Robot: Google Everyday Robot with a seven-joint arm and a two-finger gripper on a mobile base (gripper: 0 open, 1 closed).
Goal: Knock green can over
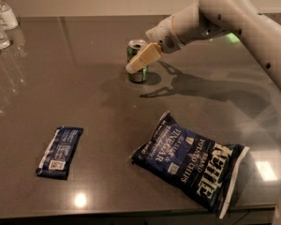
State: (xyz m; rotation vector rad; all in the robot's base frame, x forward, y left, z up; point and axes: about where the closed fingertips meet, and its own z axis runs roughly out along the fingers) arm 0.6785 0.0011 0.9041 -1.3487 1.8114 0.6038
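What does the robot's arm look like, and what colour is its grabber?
The arm is smooth, round and creamy white, like a fat tube, with a few small dark dots on it. A thin orange ring circles its wrist. The gripper, right by the green can, is pale tan and looks like a flat paddle. No cables show.
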